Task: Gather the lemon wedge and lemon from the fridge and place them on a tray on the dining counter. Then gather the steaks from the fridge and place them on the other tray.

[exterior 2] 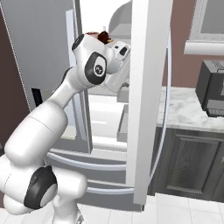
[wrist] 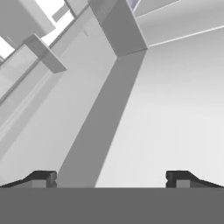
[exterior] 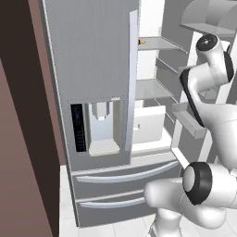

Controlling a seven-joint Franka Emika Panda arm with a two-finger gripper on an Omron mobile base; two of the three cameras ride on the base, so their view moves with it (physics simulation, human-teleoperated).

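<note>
Fridge (exterior: 92,69) stands with its left door shut and its right door (exterior 2: 148,100) swung wide — grey shelves (exterior: 155,44) and door bins (exterior: 187,118) exposed inside. Arm reaches up into the open compartment. In the hand view the gripper (wrist: 111,178) has its two dark tips far apart, jaws wide, nothing between them (only pale grey shelf and wall surfaces ahead). A small orange-yellow item (exterior: 141,42) sits at the front left of the upper shelf — too small to name. A dark red lump (exterior 2: 103,36) shows just above the wrist in the right base view, possibly a steak; cannot confirm. Toaster oven (exterior 2: 212,94) on the marble counter (exterior 2: 183,111) to the right.
</note>
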